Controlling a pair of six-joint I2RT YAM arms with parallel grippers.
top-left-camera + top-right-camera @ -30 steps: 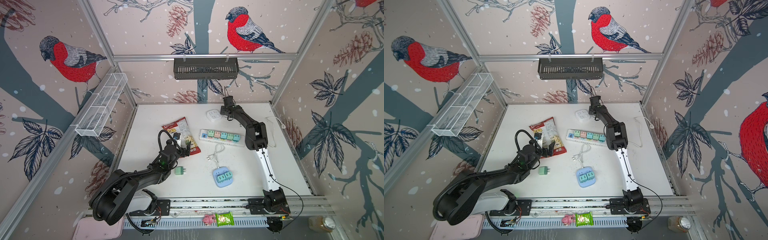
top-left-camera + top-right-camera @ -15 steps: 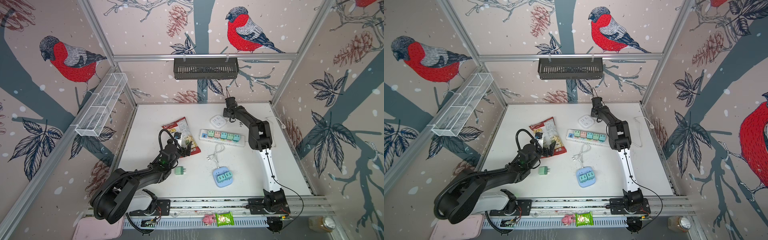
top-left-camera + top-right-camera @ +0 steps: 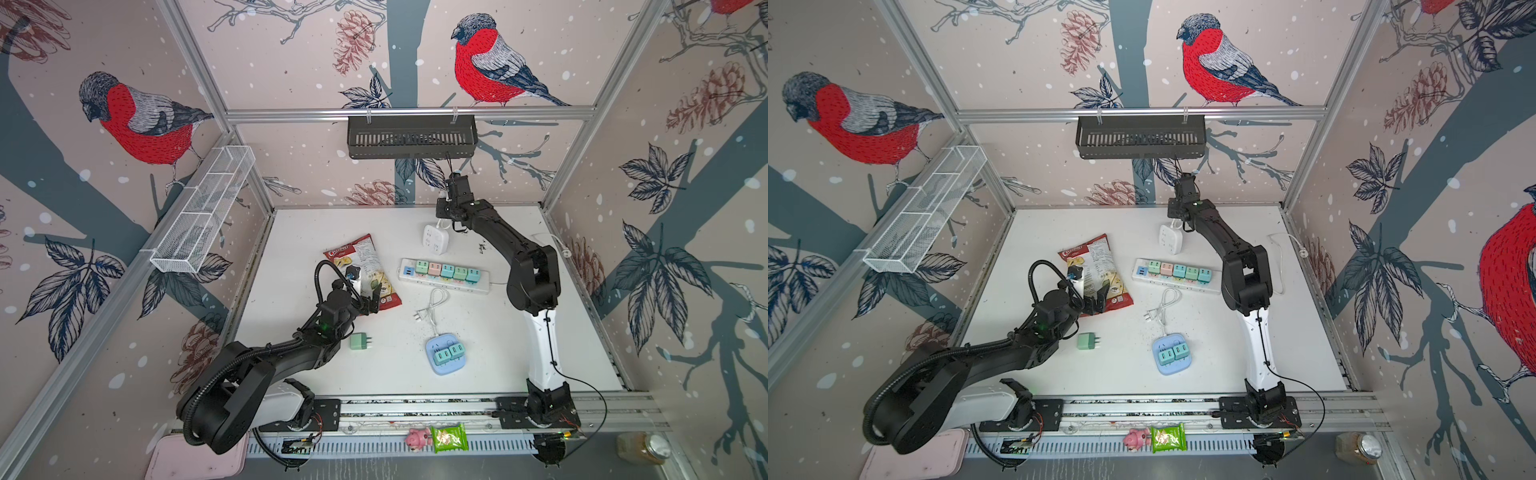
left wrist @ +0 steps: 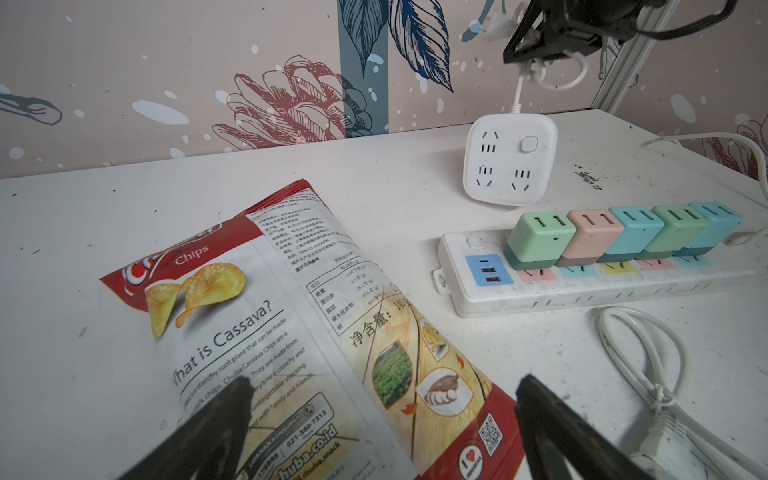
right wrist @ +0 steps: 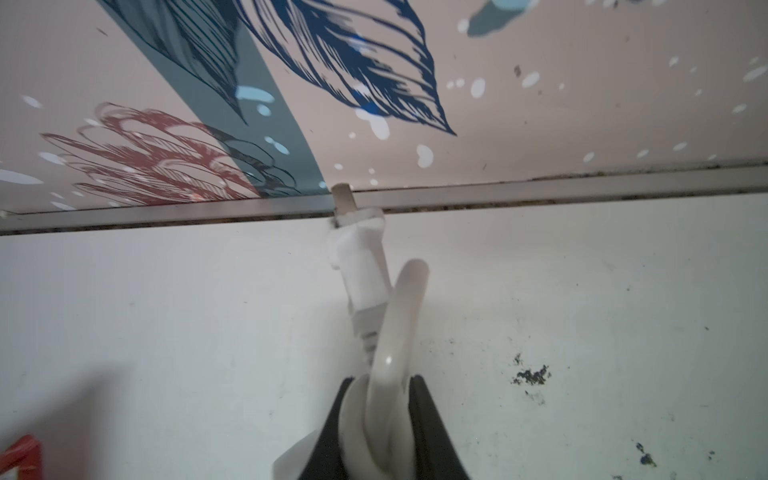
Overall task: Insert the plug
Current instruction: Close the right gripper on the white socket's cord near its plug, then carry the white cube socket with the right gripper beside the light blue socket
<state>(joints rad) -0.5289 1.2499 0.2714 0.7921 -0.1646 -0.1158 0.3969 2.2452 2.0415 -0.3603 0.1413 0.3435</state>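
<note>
White tabletop (image 3: 291, 232), speckled with dark grit, boxed by bird-patterned walls (image 3: 291, 62).

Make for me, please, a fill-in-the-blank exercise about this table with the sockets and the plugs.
1. The right gripper is shut on a white ___ behind its plug.
2. The open left gripper hovers over a bag of cassava ___.
3. The power strip holds ___ adapters in a row.
4. The loose adapter on the table is ___ in colour.
Missing words: cable; chips; five; green.
</note>
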